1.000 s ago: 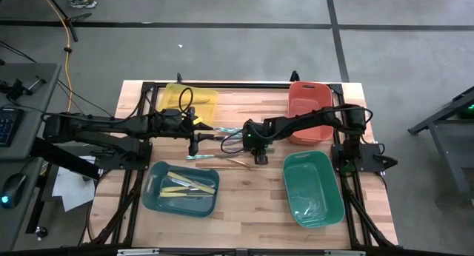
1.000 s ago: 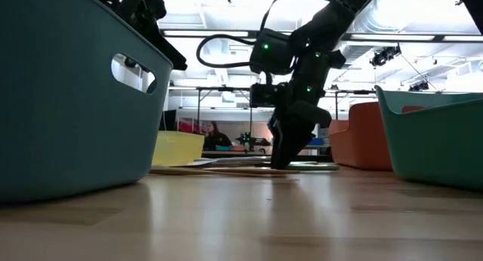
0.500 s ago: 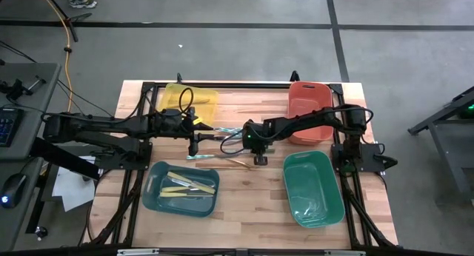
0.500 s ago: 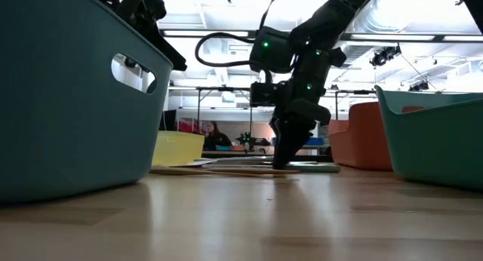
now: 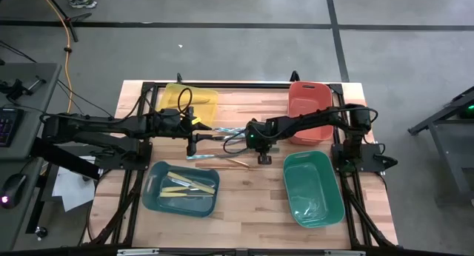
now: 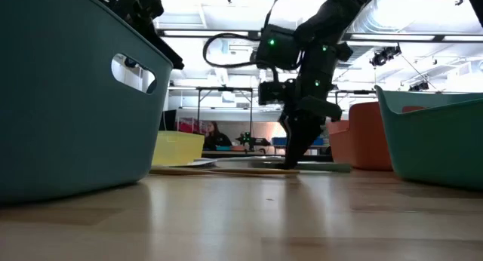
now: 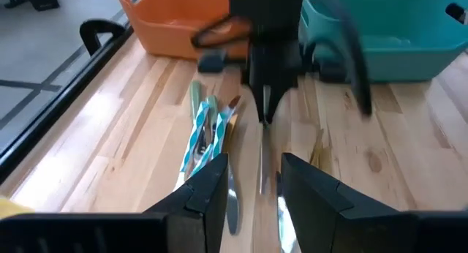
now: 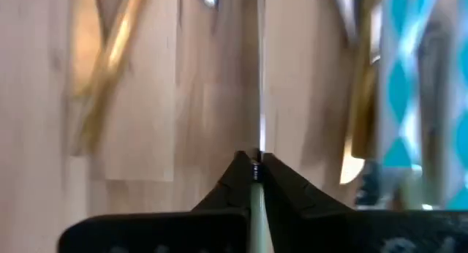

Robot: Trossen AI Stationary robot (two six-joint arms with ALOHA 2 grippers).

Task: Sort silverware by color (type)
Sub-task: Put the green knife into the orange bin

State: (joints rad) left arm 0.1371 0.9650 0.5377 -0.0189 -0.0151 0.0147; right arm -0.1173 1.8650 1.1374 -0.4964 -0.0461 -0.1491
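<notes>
Even, bright overhead light fills the high view; the wooden counter (image 5: 252, 204) shows only soft, short shadows under the arms. In the low view, ceiling lamps (image 6: 219, 8) blaze white and wash out the room behind, leaving the right tool (image 6: 296, 157) a dark silhouette against them. The near teal bin (image 6: 68, 102) looms large and slightly soft. The left wrist view is smeared, with the far arm blurred. The right wrist view is heavily out of focus: the utensils (image 8: 110, 55) are streaks, with glints of glare on the silver ones.
</notes>
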